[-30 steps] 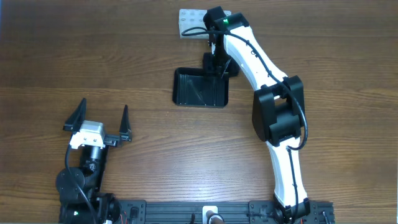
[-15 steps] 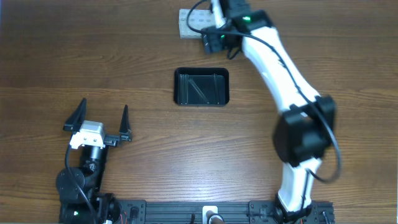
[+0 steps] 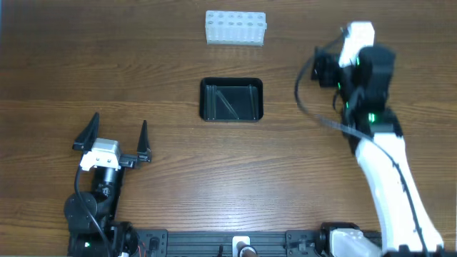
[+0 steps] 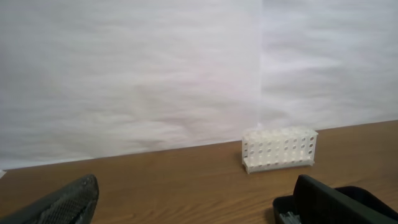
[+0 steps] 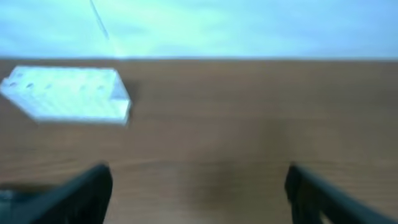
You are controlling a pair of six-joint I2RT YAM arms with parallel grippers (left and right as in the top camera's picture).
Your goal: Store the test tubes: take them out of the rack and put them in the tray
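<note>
The white test tube rack point(image 3: 235, 27) stands at the back of the table, and its holes look empty from above. In front of it lies the black tray point(image 3: 206, 100) with clear test tubes point(image 3: 227, 102) inside. My right gripper point(image 3: 323, 70) hangs to the right of the tray and rack, open, with nothing between its fingers point(image 5: 81, 193). Its wrist view has the rack point(image 5: 68, 93) off to one side. My left gripper point(image 3: 114, 134) rests open near the front left, far from the tray. The left wrist view takes in the rack point(image 4: 278, 149) and a corner of the tray point(image 4: 348, 199).
The wooden table point(image 3: 143, 64) is bare around the tray and rack. A white backdrop point(image 4: 155, 74) stands behind the table's far edge. The arm bases sit on a black rail point(image 3: 243, 243) along the front edge.
My right arm has swung away from the rack and tray to the right side of the table, its gripper empty. The left arm has not moved.
</note>
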